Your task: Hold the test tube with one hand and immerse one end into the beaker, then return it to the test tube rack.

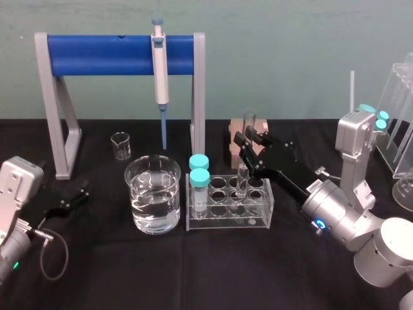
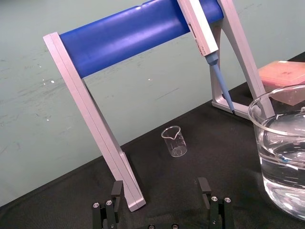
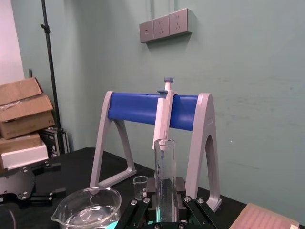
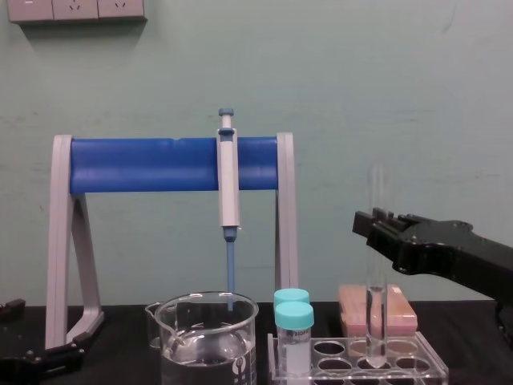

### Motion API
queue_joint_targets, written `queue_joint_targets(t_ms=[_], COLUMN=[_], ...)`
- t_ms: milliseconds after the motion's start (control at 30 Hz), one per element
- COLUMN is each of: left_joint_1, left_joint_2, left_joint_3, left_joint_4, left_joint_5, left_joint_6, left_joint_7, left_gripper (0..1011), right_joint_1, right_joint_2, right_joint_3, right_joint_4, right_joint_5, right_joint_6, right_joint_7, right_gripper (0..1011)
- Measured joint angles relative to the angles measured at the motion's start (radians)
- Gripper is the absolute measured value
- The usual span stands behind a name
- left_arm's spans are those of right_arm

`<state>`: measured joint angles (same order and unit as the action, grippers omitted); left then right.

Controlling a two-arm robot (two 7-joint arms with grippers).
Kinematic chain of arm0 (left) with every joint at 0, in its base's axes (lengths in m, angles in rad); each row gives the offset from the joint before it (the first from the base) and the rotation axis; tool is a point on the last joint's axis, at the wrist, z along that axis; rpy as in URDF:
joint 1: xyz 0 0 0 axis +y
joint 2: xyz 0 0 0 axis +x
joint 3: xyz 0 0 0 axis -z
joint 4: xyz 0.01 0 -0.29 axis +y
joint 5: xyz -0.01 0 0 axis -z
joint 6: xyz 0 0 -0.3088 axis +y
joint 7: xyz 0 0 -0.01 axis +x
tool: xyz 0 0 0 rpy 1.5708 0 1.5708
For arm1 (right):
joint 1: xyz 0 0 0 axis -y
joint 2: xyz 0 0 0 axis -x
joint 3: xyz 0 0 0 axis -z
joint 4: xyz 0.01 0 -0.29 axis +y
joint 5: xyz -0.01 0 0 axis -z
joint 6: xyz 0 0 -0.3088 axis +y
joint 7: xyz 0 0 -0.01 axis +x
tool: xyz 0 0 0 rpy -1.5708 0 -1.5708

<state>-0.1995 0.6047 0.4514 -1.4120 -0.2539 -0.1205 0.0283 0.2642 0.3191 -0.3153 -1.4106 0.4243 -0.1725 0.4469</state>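
1. The right gripper [image 1: 250,137] reaches in over the black-covered table [image 1: 193,278], and we see its two black fingers pressed against either side of the test tube [image 4: 375,313], gripping it partway up.
2. The tube stands upright, its round bottom only at the top of a hole of the test tube rack [image 1: 229,218] directly beneath the gripper and its open top rising above the fingers.
3. Two teal-capped vials [image 1: 199,175] stand at the rack's far end, to the gripper's left, between the tube and the beaker [image 1: 153,194].
4. The beaker sits just beyond the rack on that same side, about half full of clear liquid.
5. A pink box [image 4: 401,313] lies close behind the gripper.
6. Farther back and to its left stands the blue-and-grey pipette stand [image 1: 119,55]. A pipette [image 1: 159,71] hangs from its bar, and a small beaker [image 1: 120,145] sits to its left.
7. Well to the left, past the beaker, we find the left gripper [image 2: 160,183] low over the table, jaws wide apart and holding nothing.
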Motion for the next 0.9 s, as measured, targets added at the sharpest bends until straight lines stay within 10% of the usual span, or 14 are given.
queue_joint_targets(t_ms=[900], left_joint_1=[0.000], left_joint_2=[0.000], left_joint_3=[0.000], left_joint_4=[0.000], left_joint_5=[0.000], left_joint_6=[0.000], left_joint_7=[0.000], left_gripper=[1000], right_joint_1=[0.019], right_joint_2=[-0.018], right_joint_3=[-0.011], right_joint_4=[0.065], right_joint_5=[-0.020], right_joint_6=[0.022], right_joint_7=[0.004], right_gripper=[225])
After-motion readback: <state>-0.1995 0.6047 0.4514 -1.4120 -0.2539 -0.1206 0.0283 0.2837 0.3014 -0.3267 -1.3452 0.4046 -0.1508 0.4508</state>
